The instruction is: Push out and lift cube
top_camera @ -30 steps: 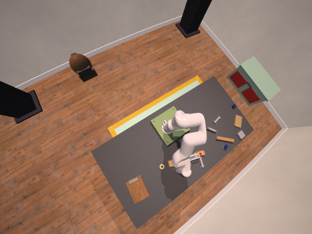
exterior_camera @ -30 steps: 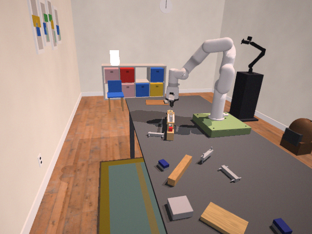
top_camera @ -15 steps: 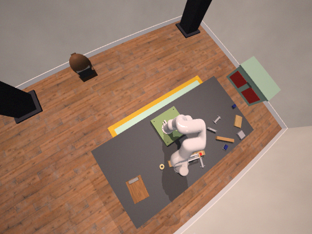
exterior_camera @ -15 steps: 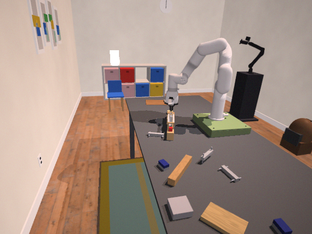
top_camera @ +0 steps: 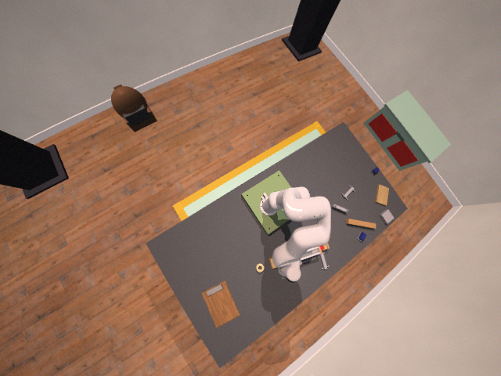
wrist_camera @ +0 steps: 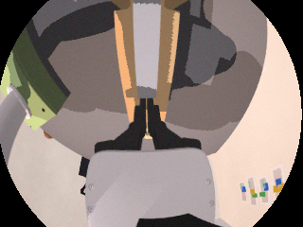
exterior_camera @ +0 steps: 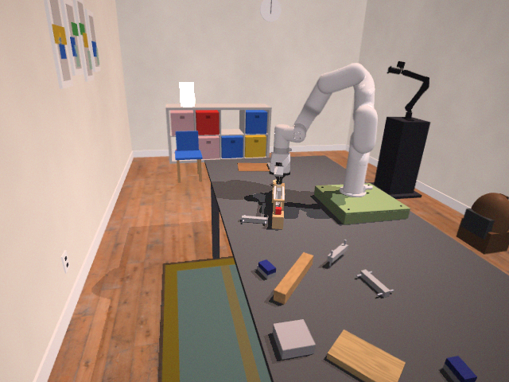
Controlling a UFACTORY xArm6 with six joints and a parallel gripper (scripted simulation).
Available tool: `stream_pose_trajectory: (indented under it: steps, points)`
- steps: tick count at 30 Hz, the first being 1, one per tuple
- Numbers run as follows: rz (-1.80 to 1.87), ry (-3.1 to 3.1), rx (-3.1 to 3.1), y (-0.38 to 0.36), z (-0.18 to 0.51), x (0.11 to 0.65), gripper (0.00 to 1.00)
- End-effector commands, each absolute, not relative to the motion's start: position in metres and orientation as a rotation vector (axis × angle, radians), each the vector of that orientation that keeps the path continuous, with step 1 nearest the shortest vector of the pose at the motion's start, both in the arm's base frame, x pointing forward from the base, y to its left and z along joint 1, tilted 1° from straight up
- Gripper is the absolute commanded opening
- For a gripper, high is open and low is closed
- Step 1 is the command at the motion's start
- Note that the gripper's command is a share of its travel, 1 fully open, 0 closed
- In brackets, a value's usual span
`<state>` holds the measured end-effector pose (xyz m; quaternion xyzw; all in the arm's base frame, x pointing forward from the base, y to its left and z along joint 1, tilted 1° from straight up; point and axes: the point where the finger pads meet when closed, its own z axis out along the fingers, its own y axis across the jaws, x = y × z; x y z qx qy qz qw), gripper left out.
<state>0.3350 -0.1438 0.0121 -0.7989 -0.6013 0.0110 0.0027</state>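
Observation:
The wooden channel [exterior_camera: 277,200] lies on the grey table in front of the arm's green base [exterior_camera: 361,202]. The red cube [exterior_camera: 277,211] sits inside it, close to the end nearest the exterior camera; it also shows in the top view [top_camera: 322,247]. My gripper [exterior_camera: 279,177] points down just above the channel's far end, outside it, with its fingers shut together and nothing between them. In the wrist view the shut fingertips stand over the far end of the channel [wrist_camera: 147,44]; the cube is not visible there. In the top view the arm hides the gripper.
A grey T-shaped rod [exterior_camera: 254,220] lies left of the channel. Two more rods [exterior_camera: 337,252] [exterior_camera: 374,282], a long wood block [exterior_camera: 293,277], blue blocks [exterior_camera: 266,267], a grey box [exterior_camera: 293,339] and a wood slab [exterior_camera: 365,361] lie nearer the camera. A tape roll [top_camera: 257,265] and a clipboard [top_camera: 220,298] lie beyond.

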Motion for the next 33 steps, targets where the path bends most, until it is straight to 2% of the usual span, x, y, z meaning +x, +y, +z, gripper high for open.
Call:
stream_pose_trajectory:
  steps: [1, 26, 33]
  points:
    - [0.032, -1.888, -2.508, -0.141, 0.012, 0.338, 0.0]
    - [0.032, -1.888, -2.508, -0.123, 0.014, 0.343, 0.0]
    - [0.032, -1.888, -2.508, -0.122, 0.075, 0.344, 0.0]
